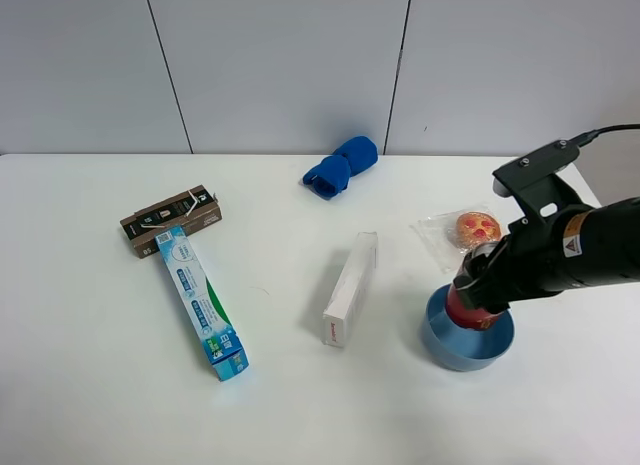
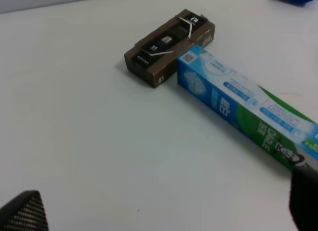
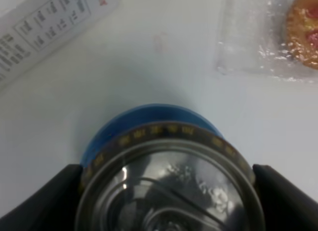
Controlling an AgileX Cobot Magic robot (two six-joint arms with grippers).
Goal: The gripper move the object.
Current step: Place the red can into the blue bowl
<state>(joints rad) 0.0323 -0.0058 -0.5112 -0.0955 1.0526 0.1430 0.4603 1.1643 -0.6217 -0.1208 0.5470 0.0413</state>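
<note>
White table [image 1: 280, 405] lies open between box [image 1: 350, 288] and bowl [image 1: 448, 347]; end effector [image 1: 482, 281] clamps can [image 1: 466, 311], apparently inside the rim.

Upright red can [image 1: 466, 309], silver pull-tab top, clamped in black right pincer [image 3: 167, 207], over the blue bowl [image 1: 452, 351]

A plain white surface [image 1: 90, 385] meets a pale grey panelled wall [image 1: 280, 65] split by thin dark seams, under soft, even light.
</note>
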